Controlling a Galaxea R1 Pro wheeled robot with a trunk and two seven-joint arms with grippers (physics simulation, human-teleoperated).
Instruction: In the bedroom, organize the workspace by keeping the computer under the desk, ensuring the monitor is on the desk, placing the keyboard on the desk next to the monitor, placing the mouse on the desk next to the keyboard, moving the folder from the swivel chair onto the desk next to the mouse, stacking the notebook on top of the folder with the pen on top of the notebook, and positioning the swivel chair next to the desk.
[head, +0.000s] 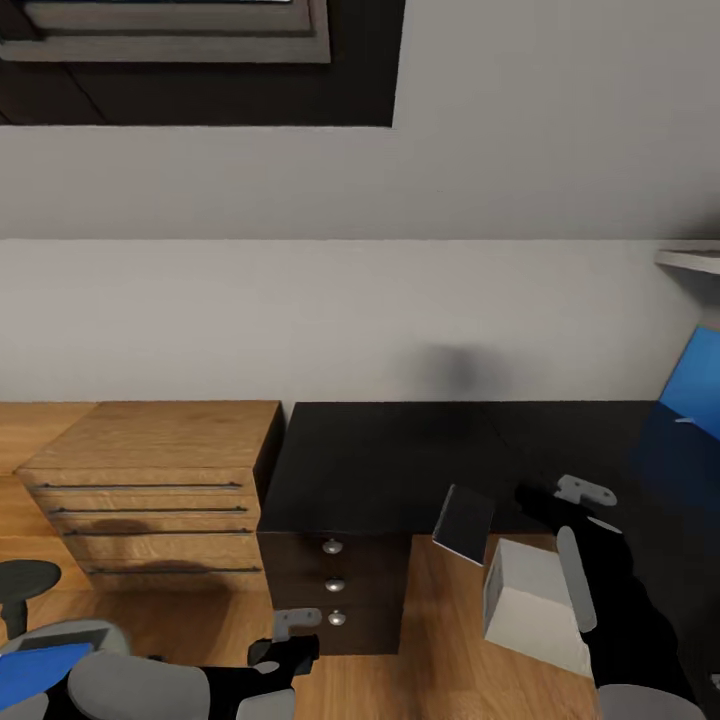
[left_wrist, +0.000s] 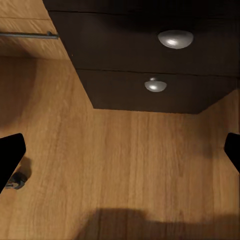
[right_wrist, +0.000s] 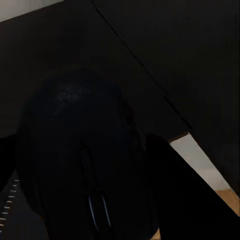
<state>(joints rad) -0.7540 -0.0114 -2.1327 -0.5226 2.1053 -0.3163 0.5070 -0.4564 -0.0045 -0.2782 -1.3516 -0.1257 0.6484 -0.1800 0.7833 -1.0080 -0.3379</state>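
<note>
Your mouse (right_wrist: 82, 160) runs off the right wrist frame's edge, black on black (outline hard to trace). The folder (head: 35, 668) and swivel chair (head: 60, 650) are cropped at the head view's corner.

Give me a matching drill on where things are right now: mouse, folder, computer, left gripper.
Things:
1. mouse
2. folder
3. computer
4. left gripper

States:
A. lying on the swivel chair seat
B. open, over bare wood floor
C. held in the right gripper, over the desk
D. standing on the floor at the desk's edge

Pairs: 1-C, 2-A, 3-D, 4-B
</note>
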